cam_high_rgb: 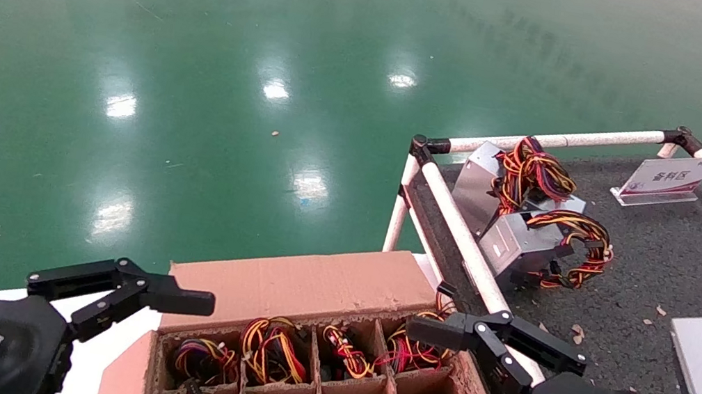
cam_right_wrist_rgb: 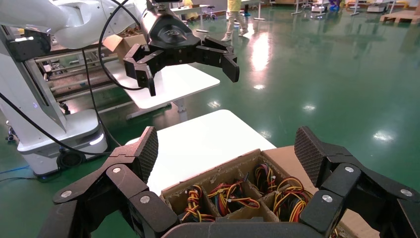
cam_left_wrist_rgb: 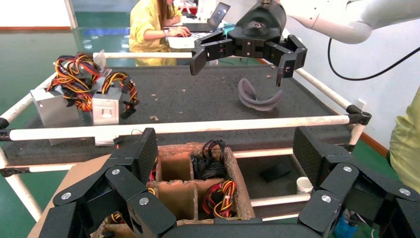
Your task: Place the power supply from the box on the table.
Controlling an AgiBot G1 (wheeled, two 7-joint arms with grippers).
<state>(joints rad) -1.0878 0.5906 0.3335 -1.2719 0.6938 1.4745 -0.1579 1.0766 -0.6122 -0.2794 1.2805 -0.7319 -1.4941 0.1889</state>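
The box (cam_high_rgb: 302, 281) sits low in the head view, and several of its cells hold red, yellow and black wire bundles (cam_high_rgb: 271, 346). The metal bodies under those wires are hidden. Two silver power supplies (cam_high_rgb: 517, 213) with wire bundles lie on the table (cam_high_rgb: 663, 274) near its left rail. My right gripper (cam_high_rgb: 496, 347) hangs open over the box's right edge, holding nothing. My left gripper (cam_high_rgb: 121, 292) is open and empty just left of the box. The left wrist view shows its open gripper (cam_left_wrist_rgb: 225, 153) above the box cells (cam_left_wrist_rgb: 198, 183). The right wrist view shows its open gripper (cam_right_wrist_rgb: 228, 148) above the box (cam_right_wrist_rgb: 237, 193).
White pipe rails (cam_high_rgb: 463, 243) edge the table between the box and the power supplies. A small white sign (cam_high_rgb: 667, 177) stands at the table's back. A grey curved piece (cam_left_wrist_rgb: 255, 96) lies on the table. A white tabletop (cam_right_wrist_rgb: 198, 144) lies beyond the box, with green floor (cam_high_rgb: 203, 61) around.
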